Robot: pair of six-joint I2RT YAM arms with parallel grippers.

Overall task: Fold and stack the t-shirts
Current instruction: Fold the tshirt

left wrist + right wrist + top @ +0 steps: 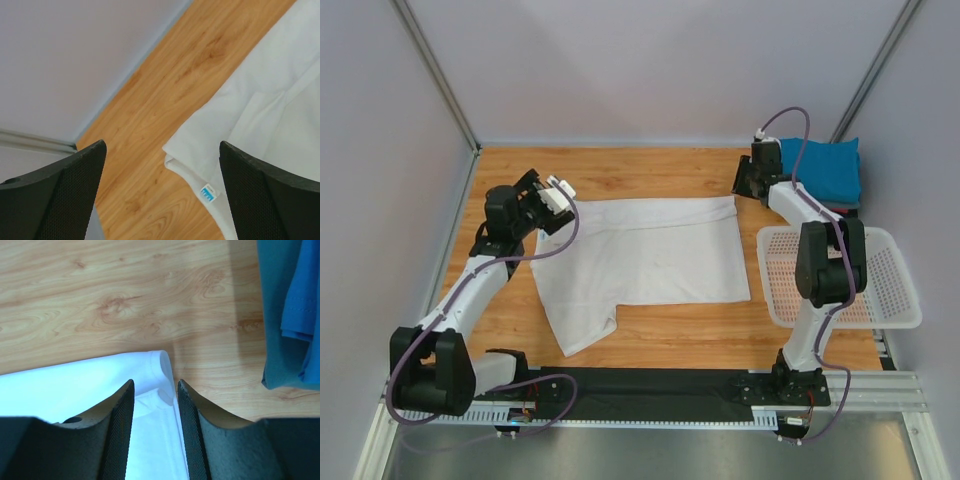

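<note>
One white t-shirt [650, 255], partly folded

**Pale walls around a wooden bench**

A warm, wood-grained bench [650, 170] sits inside plain lilac-grey walls: back wall [650, 70], left wall [370, 200], right wall [932, 150]. Slanting metal struts [435, 70] climb both back corners. Light is soft and even. A black strip [650, 385] and a metal rail [885, 390] edge the near side.

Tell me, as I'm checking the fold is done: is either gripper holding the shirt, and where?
Nothing is held. The left gripper is wide open above one corner of the white shirt; the right gripper has its jaws apart over another corner.
</note>
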